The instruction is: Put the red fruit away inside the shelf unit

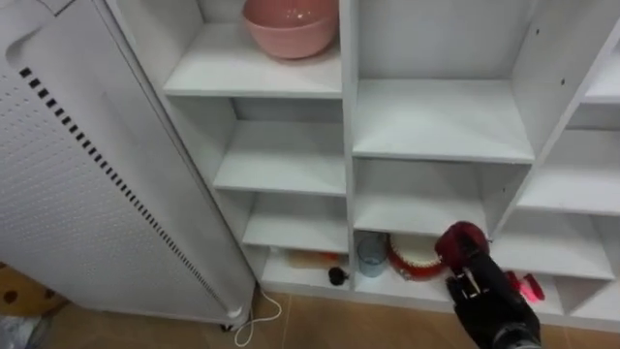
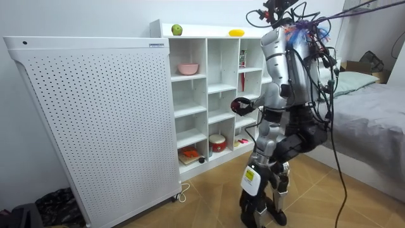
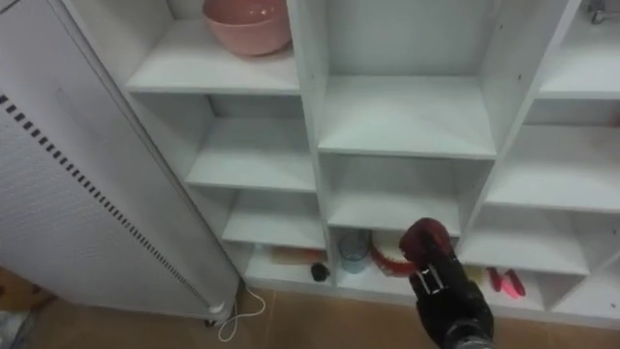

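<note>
Clasping a red fruit (image 1: 463,239), right robot hand (image 1: 494,301) faces the closet (image 1: 347,145); room view shows green apple (image 2: 176,30) atop

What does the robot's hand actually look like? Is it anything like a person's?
Quite like one in shape. The right hand is black, with a blocky palm and slim mechanical fingers of hard, slightly glossy parts. Two slim bright metal bars sit on its back, and the forearm behind it is silver-grey.
</note>
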{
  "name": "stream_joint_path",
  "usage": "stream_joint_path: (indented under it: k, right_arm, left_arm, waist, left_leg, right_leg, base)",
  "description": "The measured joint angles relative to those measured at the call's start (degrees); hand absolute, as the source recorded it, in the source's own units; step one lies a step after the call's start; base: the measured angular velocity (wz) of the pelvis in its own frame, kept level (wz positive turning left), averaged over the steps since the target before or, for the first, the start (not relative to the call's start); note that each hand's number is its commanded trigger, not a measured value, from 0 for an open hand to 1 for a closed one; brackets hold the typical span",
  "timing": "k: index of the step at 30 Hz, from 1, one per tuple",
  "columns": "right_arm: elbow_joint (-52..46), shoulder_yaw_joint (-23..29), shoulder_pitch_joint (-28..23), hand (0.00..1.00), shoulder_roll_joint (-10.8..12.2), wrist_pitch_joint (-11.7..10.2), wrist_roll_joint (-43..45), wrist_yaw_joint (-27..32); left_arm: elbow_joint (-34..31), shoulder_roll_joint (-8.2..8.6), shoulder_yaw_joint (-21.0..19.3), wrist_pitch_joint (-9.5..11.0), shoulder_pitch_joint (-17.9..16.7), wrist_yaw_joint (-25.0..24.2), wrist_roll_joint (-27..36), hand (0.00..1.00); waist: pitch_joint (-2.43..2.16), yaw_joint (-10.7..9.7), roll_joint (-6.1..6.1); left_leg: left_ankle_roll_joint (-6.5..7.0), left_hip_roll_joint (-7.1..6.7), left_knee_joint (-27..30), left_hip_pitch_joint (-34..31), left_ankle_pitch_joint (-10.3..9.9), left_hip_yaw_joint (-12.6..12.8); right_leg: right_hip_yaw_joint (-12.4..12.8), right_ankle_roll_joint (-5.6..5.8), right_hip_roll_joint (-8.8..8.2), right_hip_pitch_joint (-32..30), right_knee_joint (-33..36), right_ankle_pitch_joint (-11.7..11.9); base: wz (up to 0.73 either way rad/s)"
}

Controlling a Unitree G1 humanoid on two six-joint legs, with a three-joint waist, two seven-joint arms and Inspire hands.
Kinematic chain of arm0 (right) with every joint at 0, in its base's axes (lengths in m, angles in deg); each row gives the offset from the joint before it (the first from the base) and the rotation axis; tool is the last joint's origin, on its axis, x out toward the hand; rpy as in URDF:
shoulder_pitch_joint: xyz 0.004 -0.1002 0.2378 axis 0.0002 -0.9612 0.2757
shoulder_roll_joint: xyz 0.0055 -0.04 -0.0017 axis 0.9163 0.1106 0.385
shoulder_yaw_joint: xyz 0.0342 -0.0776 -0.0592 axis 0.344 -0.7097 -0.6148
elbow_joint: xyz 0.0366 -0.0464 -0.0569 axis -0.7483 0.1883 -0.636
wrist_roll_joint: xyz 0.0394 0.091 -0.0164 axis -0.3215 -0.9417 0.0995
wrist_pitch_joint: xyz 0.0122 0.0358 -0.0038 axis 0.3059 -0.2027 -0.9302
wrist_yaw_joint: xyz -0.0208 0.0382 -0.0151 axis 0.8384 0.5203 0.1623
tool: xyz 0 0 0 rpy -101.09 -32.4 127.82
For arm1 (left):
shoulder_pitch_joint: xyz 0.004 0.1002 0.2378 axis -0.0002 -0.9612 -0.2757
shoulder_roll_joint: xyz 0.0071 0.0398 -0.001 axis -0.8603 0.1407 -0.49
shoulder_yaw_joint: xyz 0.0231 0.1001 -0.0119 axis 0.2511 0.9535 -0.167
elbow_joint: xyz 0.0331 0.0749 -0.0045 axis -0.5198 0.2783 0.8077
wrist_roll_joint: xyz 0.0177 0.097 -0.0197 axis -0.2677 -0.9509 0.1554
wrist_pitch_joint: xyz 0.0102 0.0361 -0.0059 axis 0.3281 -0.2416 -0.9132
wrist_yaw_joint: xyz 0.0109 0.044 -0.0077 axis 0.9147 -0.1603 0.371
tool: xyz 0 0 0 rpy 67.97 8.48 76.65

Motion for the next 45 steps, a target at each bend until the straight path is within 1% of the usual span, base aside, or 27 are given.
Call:
stream_joint_path:
  k: [2,3,4,5,9,11,14,16,18,21,22,24,28,33,35,36,38,39,41,45]
  right_arm:
    - [1.74,0.99,1.87,1.0,-0.82,-0.12,-1.14,-0.11]
    - [2.49,1.27,2.53,1.0,-0.98,-0.05,-1.41,-0.17]
    - [3.85,1.85,3.62,1.0,-1.35,0.05,-2.06,-0.28]
    - [4.22,2.2,4.36,1.0,-1.85,0.18,-2.69,-0.3]
    - [4.21,2.96,6.32,1.0,-2.73,0.18,-4.85,-0.31]
    - [4.21,3.01,7.32,1.0,-3.91,0.14,-6.8,-0.31]
    - [4.2,3.12,8.02,1.0,-5.24,0.12,-7.09,-0.31]
    - [4.2,4.39,8.07,1.0,-5.37,0.03,-7.13,-0.3]
    - [4.24,5.59,8.09,1.0,-5.65,-0.05,-7.11,-0.23]
    - [4.31,6.31,8.41,1.0,-6.69,-0.01,-7.44,-0.11]
    - [4.37,6.34,8.81,1.0,-7.19,0.06,-7.58,-0.06]
    - [4.37,7.12,9.84,1.0,-7.45,0.09,-7.73,-0.01]
    - [4.44,7.44,11.21,1.0,-9.6,0.07,-8.06,0.71]
    - [4.49,7.48,13.59,1.0,-9.88,0.07,-8.02,1.12]
    - [4.49,7.48,13.69,1.0,-10.19,0.09,-7.52,1.3]
    - [4.48,7.48,13.7,1.0,-10.27,0.09,-7.5,1.58]
    - [4.48,7.47,13.73,1.0,-10.92,0.08,-7.45,2.97]
    - [4.48,7.48,13.73,0.0,-11.13,0.06,-7.39,3.27]
    - [4.48,7.48,13.87,0.0,-11.95,-0.14,-6.96,4.45]
    - [4.48,7.48,14.8,0.0,-12.04,-0.54,-6.87,5.3]
  left_arm:
    - [-0.38,-0.12,-0.09,0.12,0.0,0.24,0.1,0.0]
    - [-0.39,-0.11,-0.05,0.19,0.0,0.21,0.14,0.0]
    - [-0.46,-0.12,-0.03,0.23,0.0,0.15,0.15,0.0]
    - [-0.87,-0.18,-0.04,0.23,-0.02,0.17,0.16,0.0]
    - [-2.67,-0.3,0.02,0.3,-0.22,0.25,0.1,0.0]
    - [-4.0,-0.42,0.04,0.91,-0.77,0.59,0.11,0.0]
    - [-4.67,-0.66,0.02,1.02,-1.8,1.59,0.11,0.0]
    - [-4.84,-0.81,-0.03,1.2,-2.36,1.6,0.05,0.0]
    - [-4.91,-0.9,-0.02,1.24,-2.48,1.6,0.07,0.0]
    - [-6.17,-1.19,-0.02,1.24,-2.84,1.6,0.15,0.0]
    - [-6.85,-1.43,-0.03,1.28,-2.99,1.64,0.44,0.0]
    - [-7.06,-1.86,-0.01,1.74,-3.16,1.66,1.41,0.0]
    - [-7.05,-3.58,-0.02,1.97,-3.48,1.93,2.17,0.0]
    - [-7.03,-4.49,-0.06,1.94,-4.28,2.62,2.15,0.0]
    - [-7.31,-4.81,-0.1,1.91,-4.95,2.75,2.06,0.0]
    - [-7.73,-4.88,-0.1,1.91,-5.37,2.92,2.05,0.0]
    - [-9.47,-5.07,-0.08,2.03,-7.4,3.56,2.0,0.0]
    - [-9.47,-5.06,-0.08,2.01,-7.64,3.71,1.89,0.0]
    - [-9.4,-5.07,-0.13,1.82,-7.89,3.94,1.52,0.0]
    - [-9.43,-5.06,-0.11,2.05,-7.88,4.01,0.95,0.0]
  waist:
    - [-0.03,0.99,0.13]
    - [0.05,1.0,0.37]
    - [0.0,0.99,0.75]
    - [0.0,1.09,0.92]
    - [-0.05,1.95,0.87]
    - [-0.05,2.58,0.87]
    - [-0.06,2.88,0.85]
    - [-0.07,3.14,0.85]
    - [-0.07,3.42,0.85]
    - [-0.08,4.04,0.83]
    - [-0.12,4.12,0.79]
    - [-0.22,3.97,0.62]
    - [-0.22,3.98,0.61]
    - [-0.24,3.93,0.58]
    - [-0.25,3.81,0.6]
    - [-0.25,3.83,0.6]
    - [-0.26,3.87,0.59]
    - [-0.26,3.87,0.59]
    - [-0.26,3.85,0.57]
    - [-0.3,3.8,0.52]
  left_leg:
    - [-0.17,-0.01,2.48,-2.42,-0.43,0.33]
    - [-0.13,0.07,3.24,-2.98,-0.57,0.49]
    - [-0.05,0.29,4.25,-4.0,-1.09,1.04]
    - [0.02,0.58,5.17,-5.12,-1.53,1.55]
    - [-0.13,0.74,7.58,-8.63,-1.84,1.59]
    - [-0.17,0.72,8.99,-10.19,-2.09,1.58]
    - [-0.18,0.83,10.7,-11.35,-2.67,1.49]
    - [-0.25,0.93,11.51,-11.76,-2.98,1.34]
    - [-0.46,0.98,11.77,-12.05,-3.17,1.25]
    - [-0.29,1.01,12.13,-12.45,-3.27,1.14]
    - [-0.23,1.01,12.24,-12.75,-3.28,1.12]
    - [0.11,0.93,12.32,-13.33,-3.1,1.19]
    - [0.45,0.82,13.29,-14.05,-3.26,0.97]
    - [0.6,0.59,13.51,-14.07,-3.34,0.94]
    - [0.74,0.09,13.87,-14.07,-3.44,0.83]
    - [0.78,0.08,13.96,-14.08,-3.47,0.81]
    - [0.97,0.05,14.26,-14.15,-3.59,0.8]
    - [1.01,0.03,14.36,-14.17,-3.62,0.79]
    - [1.18,-0.03,14.93,-14.28,-3.76,0.82]
    - [1.21,0.01,15.23,-14.3,-3.77,0.82]
  right_leg:
    - [-0.1,-0.35,-0.66,-2.34,2.8,-1.08]
    - [-0.41,-0.49,-0.93,-2.64,3.5,-1.47]
    - [-0.99,-0.65,-1.56,-3.44,4.83,-2.23]
    - [-1.07,-0.66,-1.8,-4.45,5.97,-2.84]
    - [-1.25,-1.15,-2.21,-7.73,8.36,-3.35]
    - [-1.28,-1.45,-2.49,-9.25,9.74,-3.58]
    - [-1.31,-1.66,-2.63,-10.15,11.08,-3.87]
    - [-1.44,-1.77,-2.61,-10.36,11.52,-4.07]
    - [-1.63,-1.79,-2.62,-10.47,11.54,-4.09]
    - [-1.77,-1.7,-2.65,-10.64,11.58,-4.04]
    - [-1.84,-1.63,-2.67,-10.81,11.59,-4.0]
    - [-1.93,-1.53,-2.89,-11.36,11.69,-3.92]
    - [-2.9,-1.43,-3.57,-11.38,12.4,-4.18]
    - [-2.97,-1.23,-3.9,-11.37,12.73,-4.38]
    - [-3.08,-1.2,-4.57,-11.38,13.53,-4.94]
    - [-3.08,-1.17,-4.59,-11.38,13.59,-4.98]
    - [-3.05,-1.07,-4.63,-11.38,13.78,-5.07]
    - [-3.04,-1.04,-4.68,-11.38,13.86,-5.09]
    - [-3.06,-0.95,-4.89,-11.39,14.42,-5.17]
    - [-2.99,-0.97,-4.84,-11.4,14.49,-5.14]
  base:
    - [0.19]
    - [0.28]
    - [0.35]
    - [0.33]
    - [0.08]
    - [0.02]
    - [0.01]
    - [-0.02]
    - [0.0]
    - [0.0]
    - [0.0]
    - [0.02]
    - [0.09]
    - [0.02]
    - [0.12]
    - [0.06]
    - [0.0]
    - [0.0]
    - [0.0]
    - [-0.03]
